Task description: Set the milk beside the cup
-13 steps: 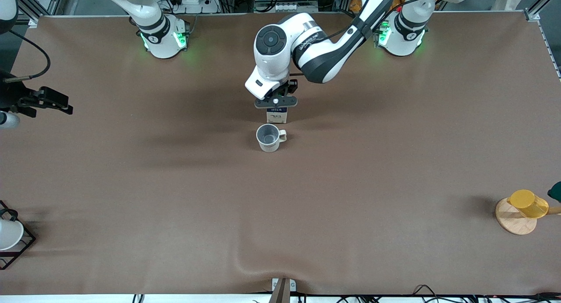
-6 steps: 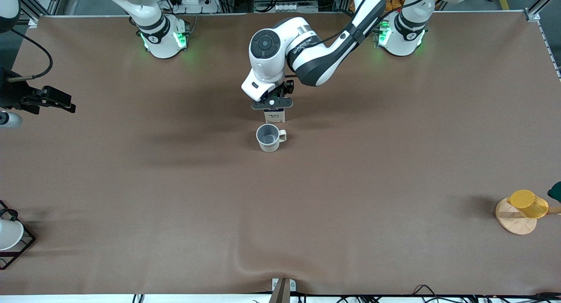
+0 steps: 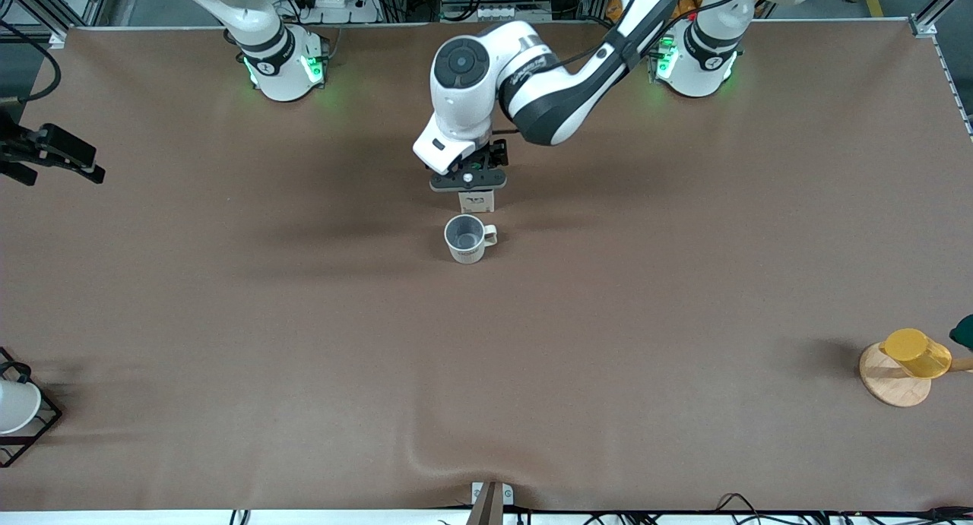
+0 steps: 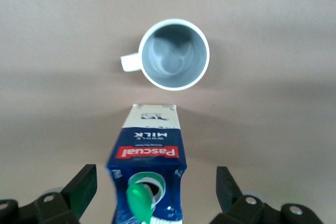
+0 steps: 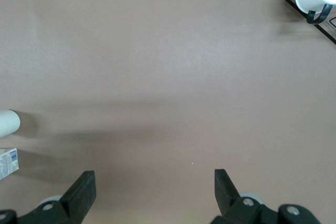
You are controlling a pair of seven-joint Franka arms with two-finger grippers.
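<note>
At mid-surface, toward the robots' bases: milk upright, standing on its own, just beside the cup and farther from the front camera than it — a narrow gap between them, not touching.
Cup: handle turned toward the left arm's end of the surface, grey inside showing in the left wrist view.
Left end effector: directly over the milk, released — fingers spread wide on either side of the carton, clear of its walls.
Key relation: milk straight below the left end effector, long axis vertical and in line with the end effector's approach; probably a straight lift clears the green cap, while any sideways drift risks tipping the carton toward the cup.
Task state: placement looks done, judging by how the carton stands.
Right end effector: waiting over the edge of the surface at the right arm's end, well apart from both things — released, nothing between its fingers.
</note>
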